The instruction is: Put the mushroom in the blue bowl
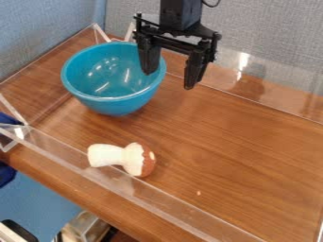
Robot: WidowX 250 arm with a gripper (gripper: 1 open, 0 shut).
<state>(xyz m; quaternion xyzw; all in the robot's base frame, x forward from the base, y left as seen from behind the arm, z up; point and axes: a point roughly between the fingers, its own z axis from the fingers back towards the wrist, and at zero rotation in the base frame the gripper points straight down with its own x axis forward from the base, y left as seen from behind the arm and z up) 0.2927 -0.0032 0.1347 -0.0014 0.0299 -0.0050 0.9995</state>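
Note:
The blue bowl [115,78] stands upright at the back left of the wooden table; nothing shows inside it. The mushroom [123,157] lies on its side near the front edge, cream stem pointing left and reddish-brown cap to the right. My gripper [172,74] hangs pointing down just right of the bowl's rim, well behind the mushroom. Its two black fingers stand apart and nothing is between them.
A clear low wall [76,161] rims the wooden table [228,142] along the front, left and back. A grey wall stands behind. Something blue [8,123] pokes in at the left edge, outside the wall.

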